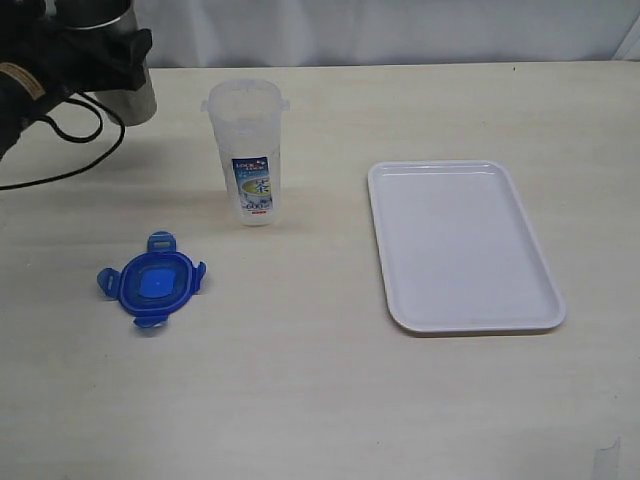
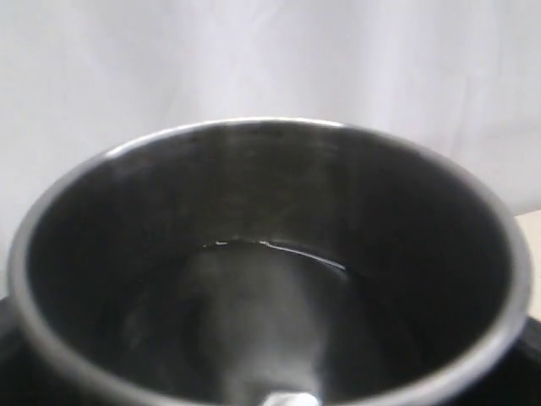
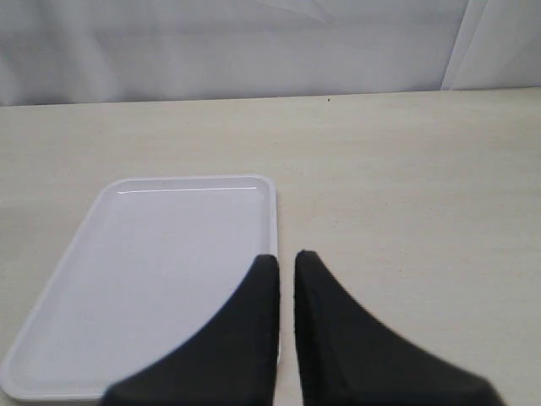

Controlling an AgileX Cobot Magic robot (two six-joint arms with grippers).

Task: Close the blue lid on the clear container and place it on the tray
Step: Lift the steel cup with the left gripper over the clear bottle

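Around lid (image 1: 150, 281): bare worktop (image 1: 320, 400) on every side, open to reach from above or from the near edge.
Lid to container (image 1: 248, 150): well apart, with a clear lane between them.
Container mouth: open, with free space above it.
Container to tray (image 1: 460, 245): wide bare strip.
Tray: flat, and only its low rim stands up.
Far left corner: crowded by the cup (image 1: 135, 95), the left arm (image 1: 40, 60) and a black cable (image 1: 40, 182) hanging from the arm. A gap separates cup and container.
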